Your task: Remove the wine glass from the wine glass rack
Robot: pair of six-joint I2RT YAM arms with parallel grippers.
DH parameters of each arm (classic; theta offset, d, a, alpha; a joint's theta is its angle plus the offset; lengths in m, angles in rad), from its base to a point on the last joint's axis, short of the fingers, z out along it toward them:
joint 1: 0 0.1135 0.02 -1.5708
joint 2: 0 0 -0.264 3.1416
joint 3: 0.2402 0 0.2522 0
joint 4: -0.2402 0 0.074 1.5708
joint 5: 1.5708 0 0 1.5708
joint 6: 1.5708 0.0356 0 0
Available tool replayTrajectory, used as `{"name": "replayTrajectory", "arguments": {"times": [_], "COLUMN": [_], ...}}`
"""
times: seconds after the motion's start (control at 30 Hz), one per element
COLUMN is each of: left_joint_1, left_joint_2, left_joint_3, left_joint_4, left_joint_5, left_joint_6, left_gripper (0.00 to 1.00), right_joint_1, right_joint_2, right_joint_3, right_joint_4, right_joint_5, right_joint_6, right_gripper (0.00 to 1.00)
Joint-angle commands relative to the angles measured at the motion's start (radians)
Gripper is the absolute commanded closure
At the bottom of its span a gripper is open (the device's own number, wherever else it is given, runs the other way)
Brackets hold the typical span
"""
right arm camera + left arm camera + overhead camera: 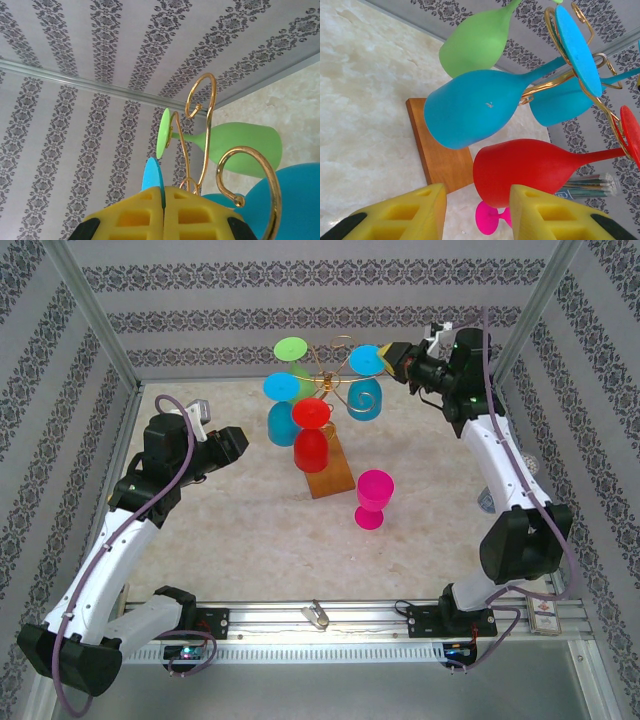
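Note right end effector (164,200) clamped on blue wine glass foot (151,175), left end effector (477,200) half-open, empty. Withdraw straight to avoid snagging and toppling the wine glass rack (330,478).

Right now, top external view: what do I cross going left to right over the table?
left gripper → left-hand blue wine glass → red wine glass → pink wine glass. Left out: the right gripper and the right-hand blue wine glass, which overlap the pink one's span.
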Motion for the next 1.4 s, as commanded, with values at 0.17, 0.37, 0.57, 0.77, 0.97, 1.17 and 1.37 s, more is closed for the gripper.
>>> {"name": "replayTrajectory", "arguments": {"times": [0.17, 0.37, 0.57, 0.77, 0.97, 1.17, 1.37], "left_joint_1": [0.013, 0.013, 0.013, 0.013, 0.014, 0.013, 0.012], "left_joint_2": [-0.019, -0.014, -0.014, -0.013, -0.007, -0.001, -0.002], "left_joint_3": [-0.011, -0.012, -0.012, -0.006, -0.004, 0.003, 0.011], "left_joint_4": [0.040, 0.042, 0.041, 0.033, 0.030, 0.015, 0.003], "left_joint_5": [0.005, 0.004, -0.001, -0.008, -0.007, 0.002, 0.013], "left_joint_6": [-0.006, -0.003, 0.000, 0.005, 0.009, 0.023, 0.039], "left_gripper": [0.61, 0.61, 0.61, 0.61, 0.61, 0.60, 0.59], "right_joint_1": [0.022, 0.027, 0.028, 0.020, 0.002, -0.028, -0.060], "right_joint_2": [0.067, 0.120, 0.158, 0.178, 0.192, 0.191, 0.176], "right_joint_3": [0.090, 0.139, 0.181, 0.207, 0.221, 0.218, 0.201], "right_joint_4": [0.017, 0.018, 0.029, 0.021, 0.026, 0.031, 0.037], "right_joint_5": [-0.013, -0.010, 0.004, 0.022, 0.037, 0.048, 0.065], "right_joint_6": [-0.024, -0.018, -0.009, -0.018, -0.006, 0.003, 0.006], "right_gripper": [1.00, 1.00, 1.00, 1.00, 1.00, 1.00, 1.00]}}
